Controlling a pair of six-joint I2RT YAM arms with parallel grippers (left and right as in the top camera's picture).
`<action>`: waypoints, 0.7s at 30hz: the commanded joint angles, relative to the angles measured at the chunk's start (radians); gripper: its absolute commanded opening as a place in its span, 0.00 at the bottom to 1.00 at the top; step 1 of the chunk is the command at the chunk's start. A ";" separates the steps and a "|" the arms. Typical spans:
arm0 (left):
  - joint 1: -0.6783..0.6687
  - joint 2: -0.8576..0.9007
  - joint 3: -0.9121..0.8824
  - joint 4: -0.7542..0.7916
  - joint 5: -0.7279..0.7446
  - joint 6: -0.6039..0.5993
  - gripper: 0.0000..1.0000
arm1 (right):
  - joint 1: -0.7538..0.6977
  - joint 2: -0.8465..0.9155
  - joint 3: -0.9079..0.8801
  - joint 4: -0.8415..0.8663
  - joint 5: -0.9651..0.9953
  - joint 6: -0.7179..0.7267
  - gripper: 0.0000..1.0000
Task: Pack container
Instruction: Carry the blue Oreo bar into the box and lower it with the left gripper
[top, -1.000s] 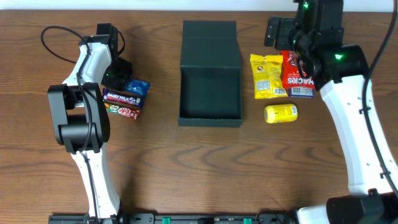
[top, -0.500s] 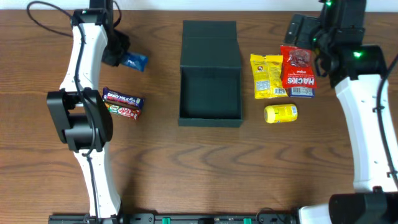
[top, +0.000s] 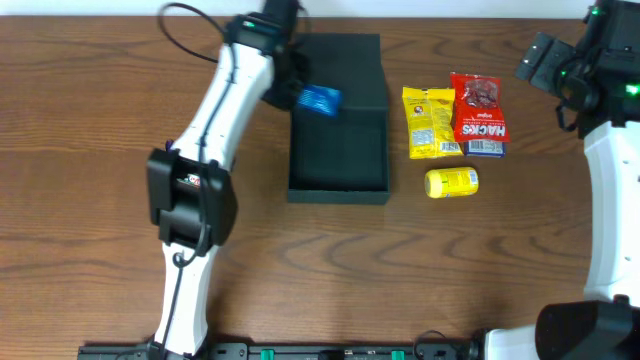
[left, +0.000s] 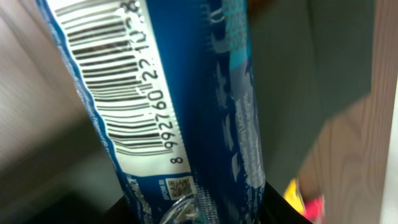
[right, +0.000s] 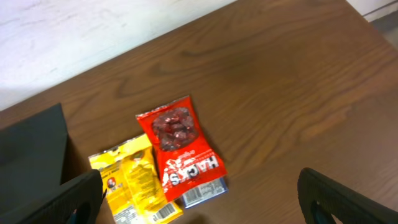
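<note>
Right now the left gripper (top: 299, 94) is clamped on a blue packet (top: 320, 99). It is a glossy, crinkled foil wrapper, and the left wrist view shows a white barcode panel running along it. The packet hangs in the air over the container (top: 338, 192), above its left wall near the point where the open cavity meets the lid.

The container is a dark teal-green rectangular box of matte cardboard. It sits in the middle of the table (top: 450, 280), toward the far edge, with its hinged flap folded back flat, away from the robot. The table is brown wood with a clear grain.

Just to the right of the container lies a flat yellow packet (top: 430, 122) made of shiny printed film. A red packet (top: 478, 112) touches its right edge; it has a clear window showing dark red sweets and white lettering below that. A blue-and-white packet (top: 488, 148) peeks out from under its near end. A small yellow pack (top: 452, 182), rounded and plump, lies near these but apart from them, closer to the robot.

The right gripper (right: 202, 202) holds nothing. Its dark fingers are spread wide, high over the far right of the table and away from the packets.
</note>
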 joint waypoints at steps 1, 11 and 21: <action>-0.071 0.004 0.024 0.000 0.036 -0.135 0.06 | -0.025 0.005 -0.001 -0.003 -0.001 -0.006 0.99; -0.246 0.004 0.023 0.000 -0.184 -0.309 0.06 | -0.032 0.005 -0.001 -0.013 0.000 -0.040 0.99; -0.252 0.015 0.011 -0.046 -0.257 -0.431 0.06 | -0.032 0.005 -0.001 -0.016 -0.001 -0.039 0.99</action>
